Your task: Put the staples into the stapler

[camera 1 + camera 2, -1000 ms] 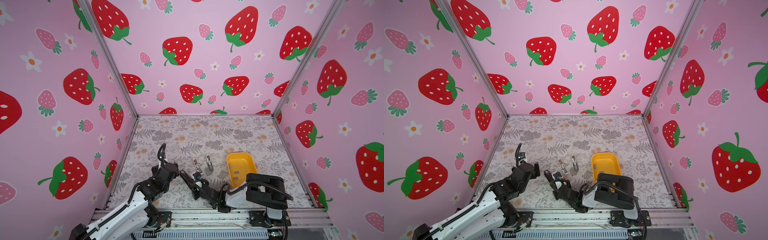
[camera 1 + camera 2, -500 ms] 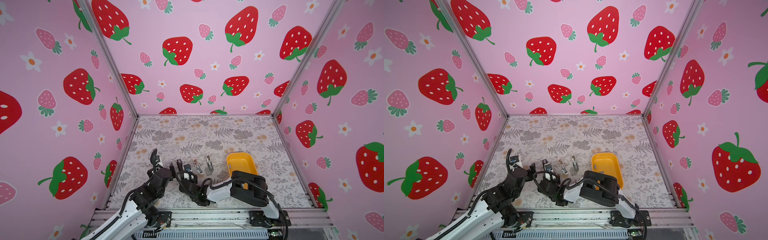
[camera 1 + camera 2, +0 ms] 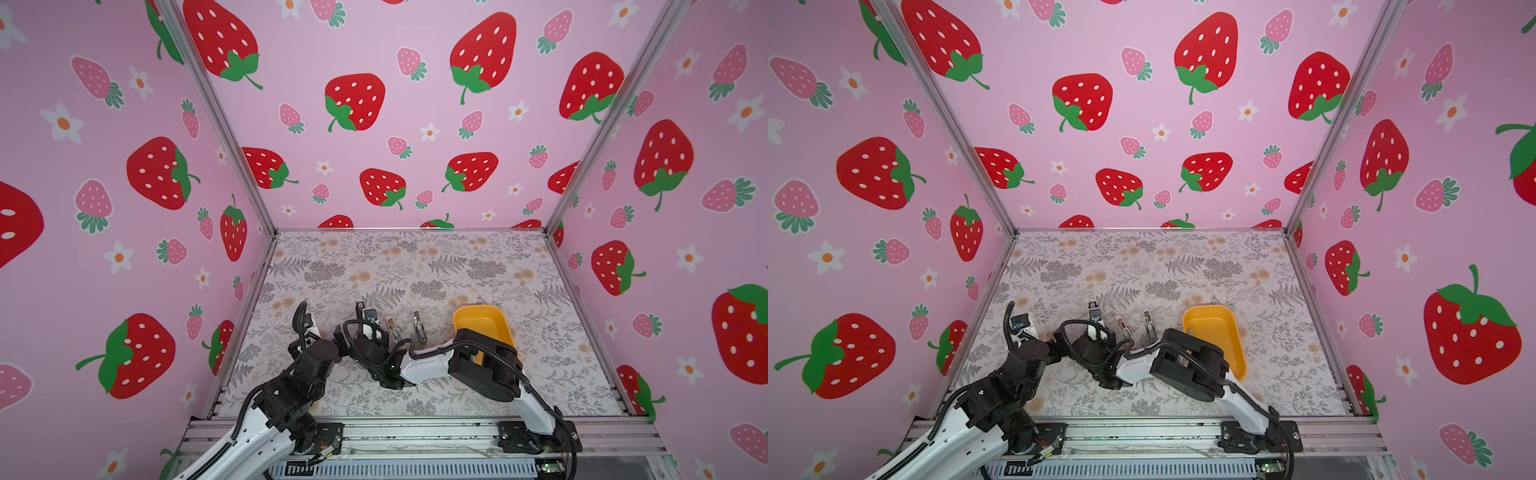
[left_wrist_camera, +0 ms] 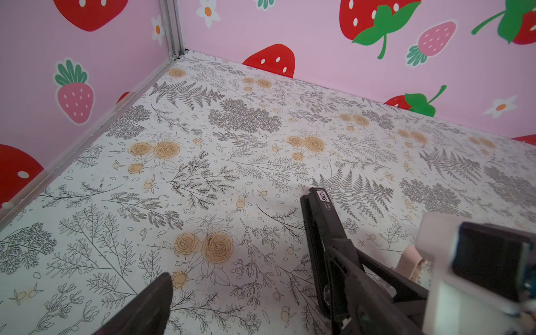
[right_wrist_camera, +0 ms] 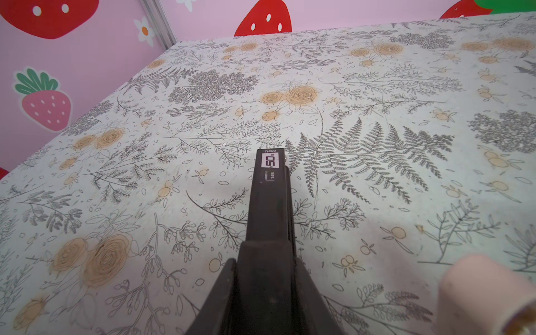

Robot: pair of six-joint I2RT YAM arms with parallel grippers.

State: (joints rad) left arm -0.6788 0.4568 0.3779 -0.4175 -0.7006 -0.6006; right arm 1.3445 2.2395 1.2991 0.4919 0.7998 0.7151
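Fingers [image 5: 223, 298] of our right pincer [image 5: 266, 258] clamp the black stapler [image 5: 268, 200] near its rear. Our left pincer [image 4: 261, 287] gapes wide, holding nothing, at the stapler's 8 o'clock. In both top views we see the stapler at 9 o'clock of the mat's [image 3: 478, 266] centre, long axis running 6 to 12, nose toward 12, label up. A pink stapler [image 3: 392, 326] lies just at its 3 o'clock, a yellow tray [image 3: 482, 322] farther that way. Strawberry-print pink walls [image 3: 395, 124] enclose three sides.

A yellow tray [image 3: 478, 322] sits right of centre on the floral counter [image 3: 415, 262]; pink strawberry-print walls [image 3: 374, 124] enclose it left, far and right.
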